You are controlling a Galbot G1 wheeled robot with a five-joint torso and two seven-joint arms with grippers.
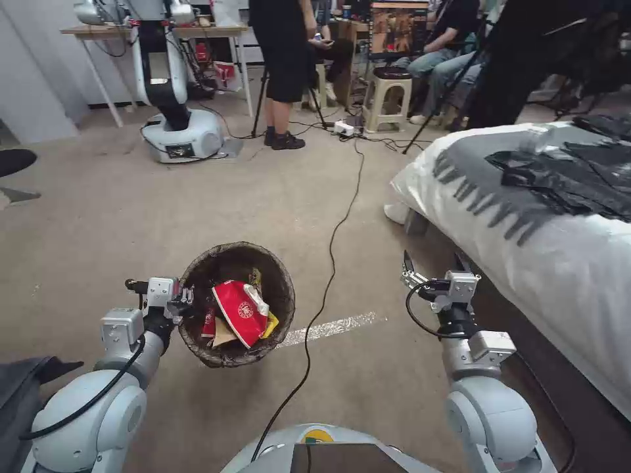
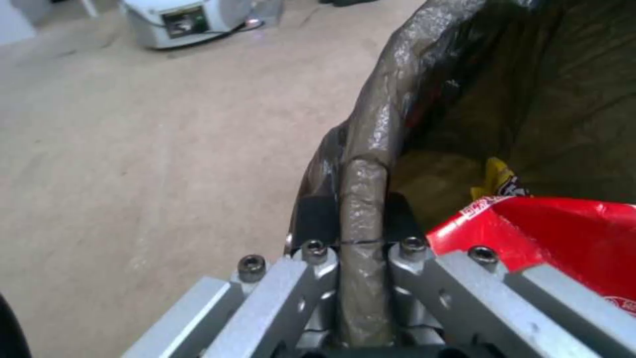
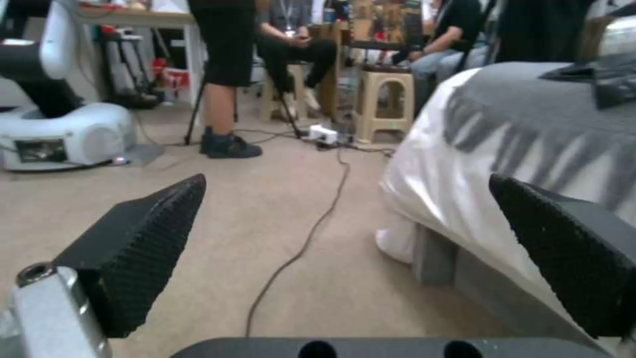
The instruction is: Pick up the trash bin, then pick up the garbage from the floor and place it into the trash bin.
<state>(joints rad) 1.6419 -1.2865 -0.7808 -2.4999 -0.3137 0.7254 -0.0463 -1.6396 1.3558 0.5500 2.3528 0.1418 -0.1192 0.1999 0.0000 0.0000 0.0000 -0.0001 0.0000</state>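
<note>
From our head we look forward and down across the floor (image 1: 131,217). Our left wrist sits close against the trash bin (image 2: 371,129) rim; our right wrist faces low along the floor, sharing the bed (image 3: 530,129).

Trash bin (image 1: 236,305): round, lined with crinkled dark bag folded over rim; rim section sat pinched between left gripper (image 1: 186,303) fingers (image 2: 317,226), bin held upright above floor (image 1: 131,217). Garbage (image 1: 242,314) lay inside bin, beyond fingertips: crushed red-and-white paper cup uppermost, tilted; brown paper scrap and yellow wrapper beside it. Floor: beige carpet, pale tape line.
</note>
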